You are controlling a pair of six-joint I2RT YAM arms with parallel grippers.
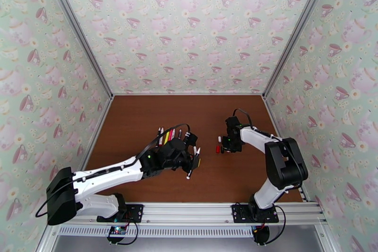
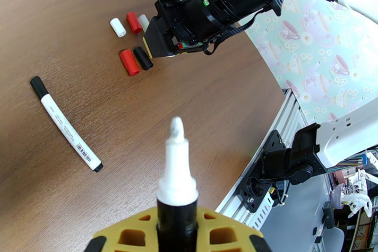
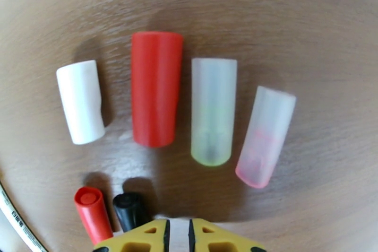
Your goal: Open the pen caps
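Six caps (image 3: 213,111) are lying on the tabletop (image 3: 307,21) in the right wrist view: two red caps (image 3: 156,94), one white cap (image 3: 81,101), one black cap (image 3: 130,210), one yellowish clear cap (image 3: 213,130) and one pinkish clear cap (image 3: 265,137). Five of them are showing in the left wrist view, two red among them. Two pens are showing there as well: one lying pen (image 2: 66,125) and one held pen (image 2: 177,168), standing in the left end effector (image 2: 177,231). From above, a bunch of pens (image 1: 169,135) is lying beside the left arm (image 1: 108,175), too packed for counting. Two arms are reaching over the tabletop, counting the right arm (image 1: 279,158).
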